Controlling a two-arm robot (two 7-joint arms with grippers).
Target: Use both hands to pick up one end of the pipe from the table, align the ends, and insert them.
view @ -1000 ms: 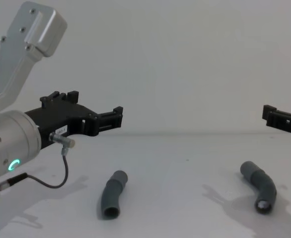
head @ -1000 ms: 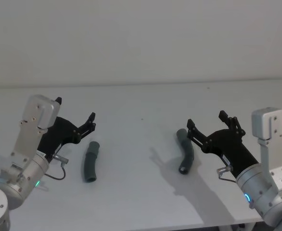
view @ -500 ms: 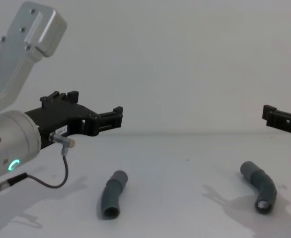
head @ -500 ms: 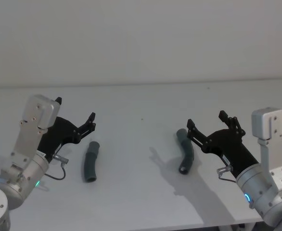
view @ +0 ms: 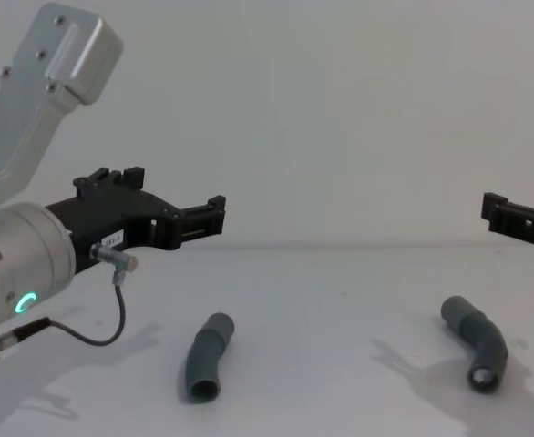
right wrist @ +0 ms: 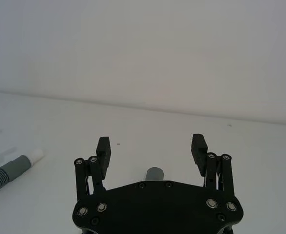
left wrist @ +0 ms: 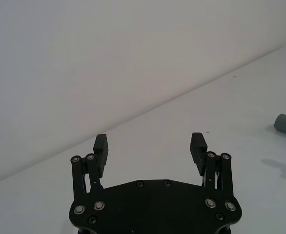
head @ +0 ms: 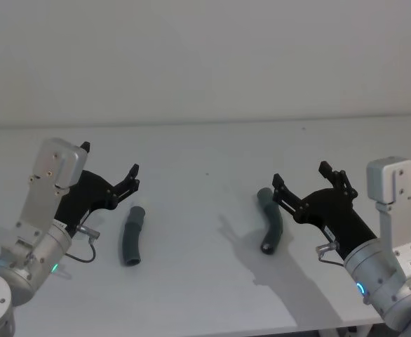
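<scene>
**Both grippers spread and empty, hose pieces lying loose on the table**

left gripper [head: 110, 159]: black angular fingers wide apart with nothing between them. It hovers above the table [head: 205, 151], just left of the left piece [head: 132, 235] and apart from it. It sits on a silver cylindrical wrist [view: 21, 264] with a green ring light [view: 25, 302], and a thin dark cable [view: 121, 305] loops off the wrist.

right gripper [head: 301, 174]: same black linkage build, fingers spread just as wide, empty. It is held above the table just right of the right piece [head: 270, 219], not touching it.

The left piece is a short dark grey hose with a slight bend, lying flat. In the chest view its near end is an open round mouth. The right piece has a sharper elbow bend, also lies flat, and is well apart from the left one.

In the right wrist view a smooth grey round end [right wrist: 154, 174] shows between the spread fingers. The same view has a ribbed grey hose stretch ending in a white tapered tip [right wrist: 35, 156], off to the side of the fingers. Can't tell which piece that stretch belongs to.

The table is flat matte white.
</scene>
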